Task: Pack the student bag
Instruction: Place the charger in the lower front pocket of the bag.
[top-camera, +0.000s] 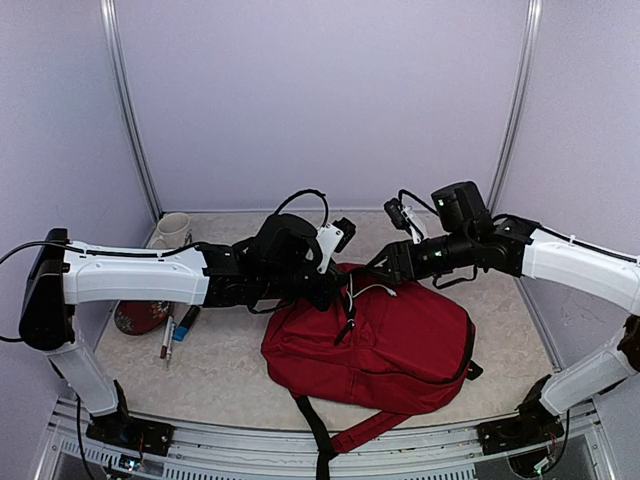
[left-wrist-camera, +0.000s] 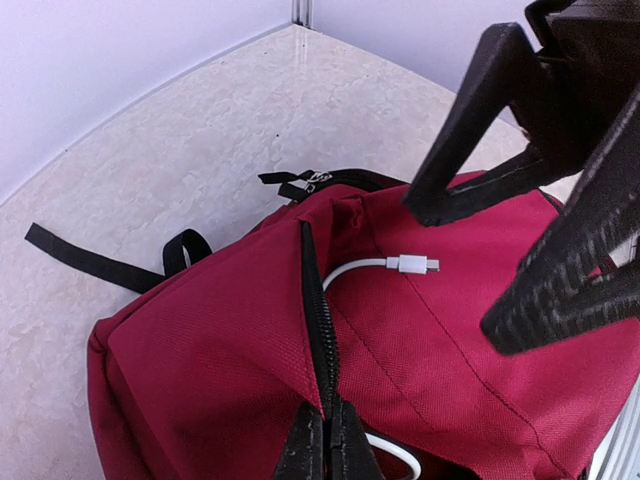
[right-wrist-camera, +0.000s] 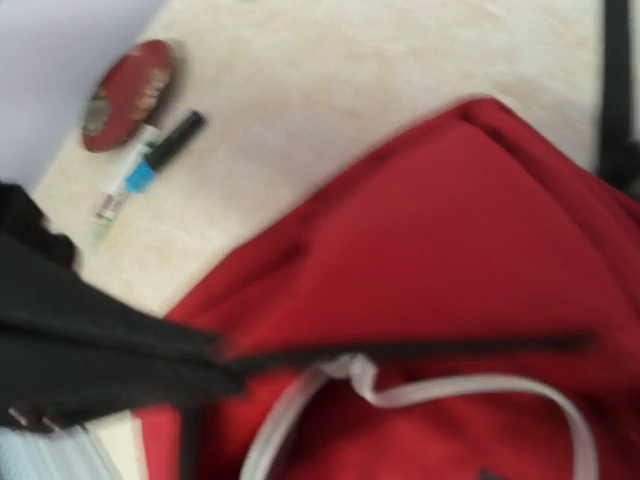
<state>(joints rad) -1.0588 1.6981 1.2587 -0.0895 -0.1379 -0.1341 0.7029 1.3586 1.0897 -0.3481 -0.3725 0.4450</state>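
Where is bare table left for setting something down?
Bare table lies front-left, between the pens and the student bag, and right of the bag. Crowded: the bag's back edge, where left tool and right tool meet, and around the mug.

Matt woven cloth on student bag (left-wrist-camera: 200, 370) (cable (left-wrist-camera: 405, 264): smooth plast.).

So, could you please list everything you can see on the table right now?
student bag: one, dark red with black straps, centre of table, zip open
cable: one, white, across the bag's opening
mug: one, cream, back left
round object: one, red, left of the bag
pens: two, one black and blue, one pale, beside the round object
table: one, beige marbled
left fingers: black, shut on the bag's zip edge
right fingers: black, open above the bag
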